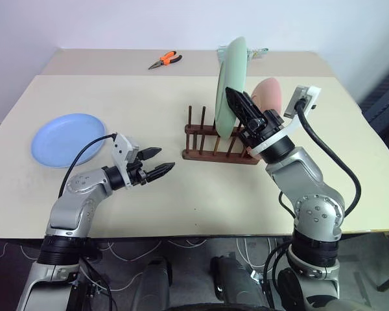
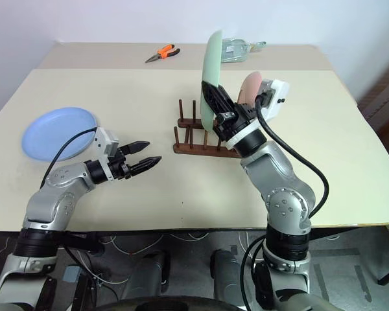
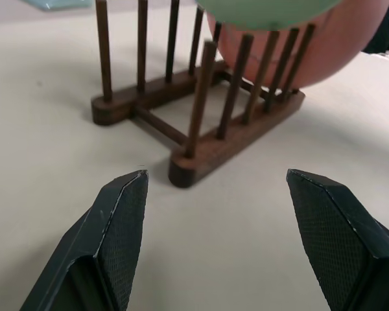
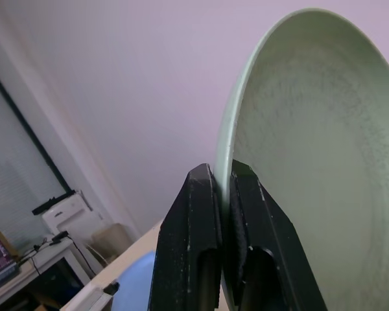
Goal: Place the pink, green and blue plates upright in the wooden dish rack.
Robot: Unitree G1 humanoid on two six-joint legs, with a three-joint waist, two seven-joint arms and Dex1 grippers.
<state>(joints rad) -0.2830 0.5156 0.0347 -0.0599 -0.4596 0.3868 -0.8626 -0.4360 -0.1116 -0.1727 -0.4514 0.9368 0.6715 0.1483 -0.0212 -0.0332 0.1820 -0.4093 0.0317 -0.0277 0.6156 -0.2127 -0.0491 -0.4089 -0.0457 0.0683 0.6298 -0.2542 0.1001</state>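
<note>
Table: beige top carrying everything listed; the rack is the landmark for all places below.

Rack: dark wooden pegs on two rails, mid-table, its long axis running across in front of me.

Green plate: on edge above the rack's right half, rim pinched in my right gripper, whose fingers are closed tight on it. Its flat faces look along the rails, so it should drop straight down between two pegs.

Pink plate: upright at the rack's right end, just to the right of the green one.

Blue plate: lying flat, well to the left of the rack, untouched.

My left gripper: left of the rack, level, pointing at it, fingers wide apart and holding nothing. It is the nearer arm to the blue plate.

Pliers: orange-handled, far behind the rack.
</note>
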